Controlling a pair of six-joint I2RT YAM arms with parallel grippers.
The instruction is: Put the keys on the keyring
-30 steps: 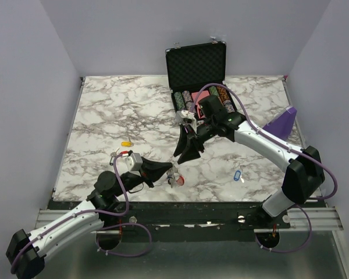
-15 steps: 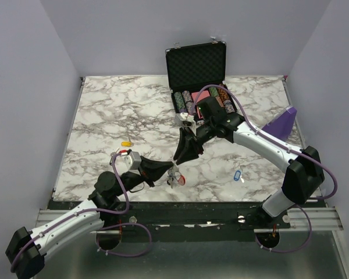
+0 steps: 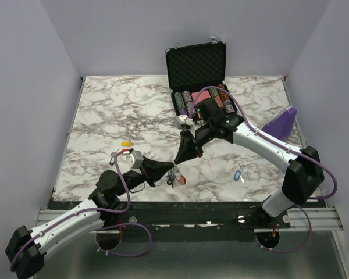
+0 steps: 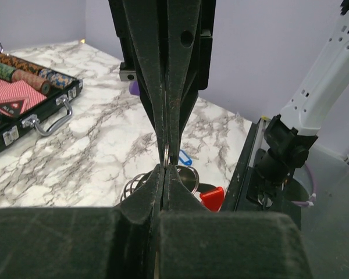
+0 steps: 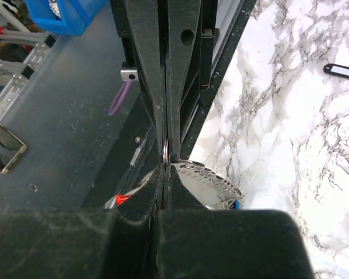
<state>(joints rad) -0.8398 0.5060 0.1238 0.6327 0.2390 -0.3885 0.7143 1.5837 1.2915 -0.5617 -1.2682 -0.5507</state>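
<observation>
Both grippers meet tip to tip above the table's front edge. My left gripper is shut on a thin silver ring. My right gripper comes from the opposite side and is shut on the same ring. Below them hangs the keyring, its red part beside more silver loops and an oval silver plate. A yellow-tagged key lies on the marble to the left. A blue-tagged key lies to the right.
An open black case with poker chips stands at the back centre. A purple object leans at the right edge. The black front rail runs just below the grippers. A dark-looking tag lies on the marble.
My right gripper has gone from open to shut on the thin ring at the left gripper's tips. The left gripper stays shut and has barely moved.
</observation>
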